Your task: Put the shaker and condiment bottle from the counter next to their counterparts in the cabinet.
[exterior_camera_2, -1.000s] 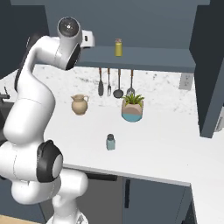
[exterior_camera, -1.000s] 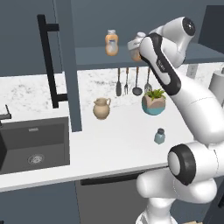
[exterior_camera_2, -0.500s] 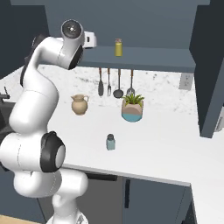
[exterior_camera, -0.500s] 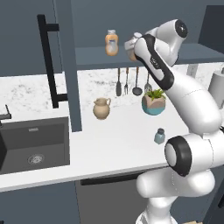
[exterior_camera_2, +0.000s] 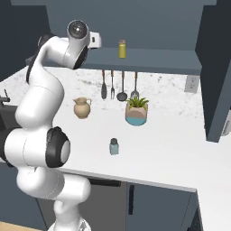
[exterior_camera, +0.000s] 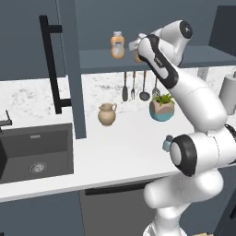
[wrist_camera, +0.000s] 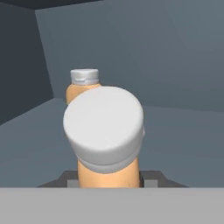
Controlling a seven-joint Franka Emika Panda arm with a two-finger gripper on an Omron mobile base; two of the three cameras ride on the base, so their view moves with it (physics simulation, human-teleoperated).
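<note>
One of the two items is in hand: the end effector is clamped on the condiment bottle inside the cabinet, just short of its orange counterpart, so next comes setting it down beside it, while the shaker waits on the surface.

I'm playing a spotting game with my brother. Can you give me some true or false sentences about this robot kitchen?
1. The gripper holds an orange condiment bottle. True.
2. The blue-grey shaker is already on the cabinet shelf. False: it stands on the white counter.
3. A yellow shaker stands on the shelf. True.
4. The tan jug lies in the sink. False: it stands on the counter beside it.
</note>
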